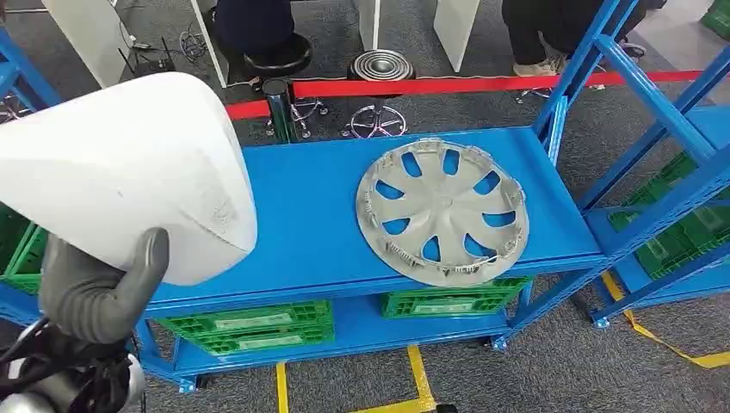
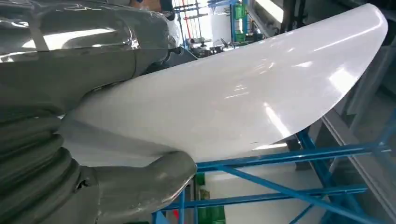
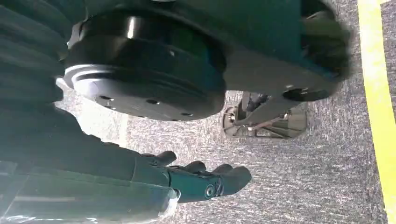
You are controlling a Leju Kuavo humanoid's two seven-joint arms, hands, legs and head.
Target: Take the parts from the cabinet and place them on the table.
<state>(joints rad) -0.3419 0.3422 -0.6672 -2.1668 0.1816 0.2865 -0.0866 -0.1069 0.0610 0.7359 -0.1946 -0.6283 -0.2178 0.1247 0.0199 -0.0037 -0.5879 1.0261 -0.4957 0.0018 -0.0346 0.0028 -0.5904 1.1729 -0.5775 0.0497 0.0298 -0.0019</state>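
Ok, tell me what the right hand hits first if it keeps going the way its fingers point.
Judging by the wrist view, the right hand hangs empty, fingers extended over grey carpet. Nothing else lies ahead, though depth is unclear.

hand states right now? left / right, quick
Left robot hand: holding the white curved panel, thumb pressed on its near face.
Right robot hand: holding nothing, hanging over the grey floor; fingers look loosely extended, so open.

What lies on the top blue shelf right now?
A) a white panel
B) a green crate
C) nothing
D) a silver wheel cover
D: the silver wheel cover lies flat on the top blue shelf, while the left hand holds the white panel and the green crates sit lower.
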